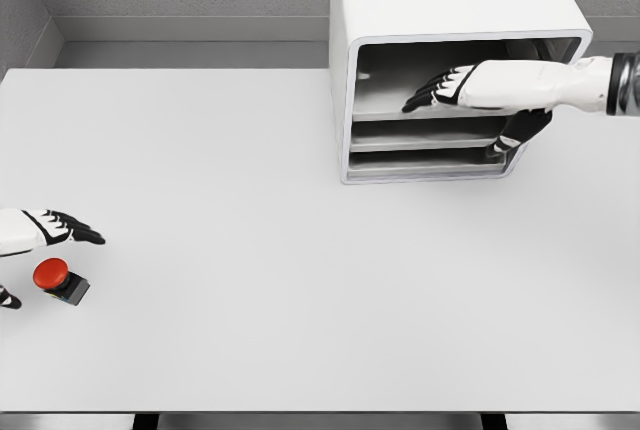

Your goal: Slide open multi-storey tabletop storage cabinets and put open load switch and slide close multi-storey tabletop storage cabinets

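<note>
Switch by left hand

One cabinet, one switch, two hands.

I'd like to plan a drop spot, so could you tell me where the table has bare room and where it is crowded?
The table is bare across its middle and right, from the switch to its right edge and up to the cabinet. It is crowded at the left edge, where the left hand hovers beside the switch, and in the cabinet's top shelf, which holds the right hand.
</note>
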Robot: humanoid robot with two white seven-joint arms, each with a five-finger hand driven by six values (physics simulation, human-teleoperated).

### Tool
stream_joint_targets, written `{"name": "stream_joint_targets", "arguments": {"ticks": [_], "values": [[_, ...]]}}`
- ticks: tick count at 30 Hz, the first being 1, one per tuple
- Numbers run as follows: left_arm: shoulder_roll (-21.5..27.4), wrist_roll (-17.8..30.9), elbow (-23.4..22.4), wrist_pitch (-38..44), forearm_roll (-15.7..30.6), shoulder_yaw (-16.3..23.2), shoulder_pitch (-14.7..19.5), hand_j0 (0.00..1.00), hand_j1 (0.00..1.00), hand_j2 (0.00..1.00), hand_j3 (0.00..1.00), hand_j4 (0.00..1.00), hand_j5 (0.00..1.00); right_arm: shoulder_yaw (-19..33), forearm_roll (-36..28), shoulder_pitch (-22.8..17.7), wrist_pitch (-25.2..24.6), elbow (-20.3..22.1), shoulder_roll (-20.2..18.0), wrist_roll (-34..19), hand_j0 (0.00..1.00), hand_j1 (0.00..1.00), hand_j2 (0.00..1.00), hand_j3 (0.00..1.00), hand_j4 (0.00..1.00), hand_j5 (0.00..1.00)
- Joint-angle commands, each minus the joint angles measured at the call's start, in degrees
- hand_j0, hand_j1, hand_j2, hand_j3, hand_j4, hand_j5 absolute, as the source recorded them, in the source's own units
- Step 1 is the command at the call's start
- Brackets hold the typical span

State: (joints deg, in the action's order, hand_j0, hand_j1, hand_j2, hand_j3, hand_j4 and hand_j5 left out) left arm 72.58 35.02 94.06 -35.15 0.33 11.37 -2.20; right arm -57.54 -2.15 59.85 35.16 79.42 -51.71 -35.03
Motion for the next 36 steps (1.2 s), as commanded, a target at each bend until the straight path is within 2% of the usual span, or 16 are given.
{"name": "stream_joint_targets", "arguments": {"ticks": [1, 2, 7, 8, 19, 25, 31, 36], "values": [[0.1, 0.0, 0.0, 0.2, 0.4, 0.1, 0.0, 1.0, 1.0, 1.0, 1.0, 1.0, 1.0, 0.1, -0.3, 0.0, -0.2, -1.1, 0.6, 0.0, 1.0, 1.0, 1.0, 1.0, 1.0, 1.0], [0.1, -0.1, 0.0, 0.2, 0.3, 0.1, 0.0, 1.0, 1.0, 1.0, 1.0, 1.0, 1.0, 0.1, -0.3, 0.0, -0.2, -1.3, 0.6, 0.0, 1.0, 1.0, 1.0, 1.0, 1.0, 1.0], [0.1, -9.5, -0.5, 0.2, 0.3, 0.1, -0.1, 1.0, 1.0, 1.0, 1.0, 1.0, 1.0, -0.8, 0.6, 0.0, -1.3, -5.2, 3.6, 0.0, 1.0, 1.0, 1.0, 1.0, 1.0, 1.0], [0.1, -10.0, -0.6, 0.2, 0.2, 0.1, -0.4, 1.0, 1.0, 1.0, 1.0, 1.0, 1.0, -0.9, 0.6, 0.0, -1.3, -5.9, 4.4, 0.0, 1.0, 1.0, 1.0, 1.0, 1.0, 1.0], [0.6, -9.8, -0.5, 0.2, -1.4, 0.6, -3.6, 1.0, 1.0, 1.0, 1.0, 1.0, 1.0, -0.9, 0.7, 0.5, -1.4, -10.2, 4.4, 0.0, 1.0, 1.0, 1.0, 1.0, 1.0, 1.0], [0.4, -10.0, -0.5, 0.2, -1.2, 0.4, -4.0, 1.0, 1.0, 1.0, 1.0, 1.0, 1.0, -0.9, 2.5, 0.5, -1.2, -9.8, 4.4, 0.0, 1.0, 1.0, 1.0, 1.0, 1.0, 1.0], [0.4, -10.0, -0.5, 0.2, -1.2, 0.4, -4.0, 1.0, 1.0, 1.0, 1.0, 1.0, 1.0, -0.9, 2.8, 0.6, -0.9, -7.1, 4.0, 0.0, 1.0, 1.0, 1.0, 1.0, 1.0, 1.0], [-0.2, -10.0, -1.2, 0.2, -1.4, 0.4, -4.1, 1.0, 1.0, 1.0, 1.0, 1.0, 1.0, -1.4, 4.0, 0.6, -1.4, -7.4, 4.2, 0.0, 1.0, 1.0, 1.0, 1.0, 1.0, 1.0]]}}
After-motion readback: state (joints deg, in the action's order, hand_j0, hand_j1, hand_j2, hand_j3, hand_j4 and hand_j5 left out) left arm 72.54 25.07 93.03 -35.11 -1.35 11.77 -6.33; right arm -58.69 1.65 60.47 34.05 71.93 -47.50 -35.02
